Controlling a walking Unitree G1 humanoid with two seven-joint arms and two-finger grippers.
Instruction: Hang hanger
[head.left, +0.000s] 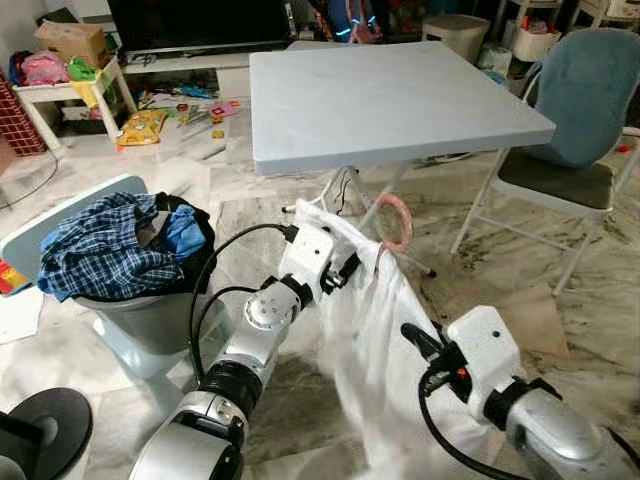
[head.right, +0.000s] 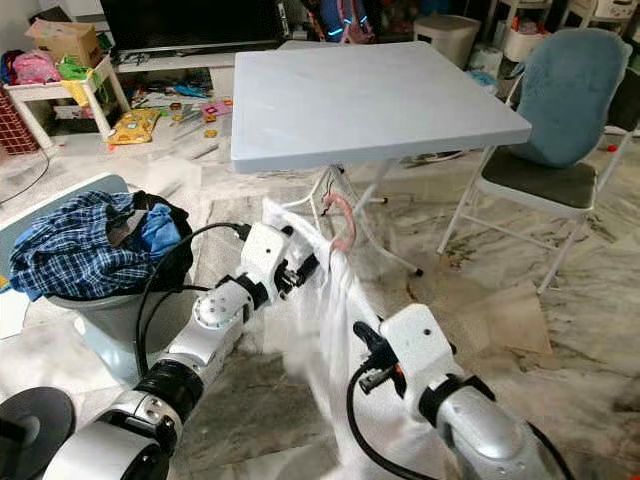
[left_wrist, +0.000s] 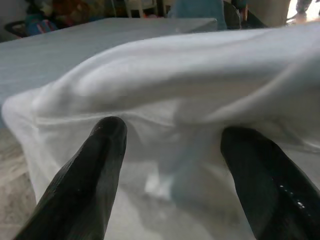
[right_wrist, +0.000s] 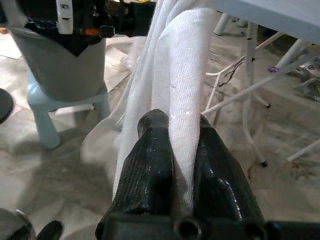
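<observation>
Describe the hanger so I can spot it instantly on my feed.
Start at the grey folding table. Just below its near edge, the white garment hangs between both grippers. The hanger is the pink looped hook poking out of its top.

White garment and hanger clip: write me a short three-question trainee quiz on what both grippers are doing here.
1. True or false: the right gripper is shut on the white garment.
2. The pink hanger hook sits: A) on the table top, B) above the garment, below the table edge, C) in the laundry basket.
3. What lies between the left gripper fingers?

Key: 1 true; 2 B; 3 white fabric, fingers spread.
</observation>
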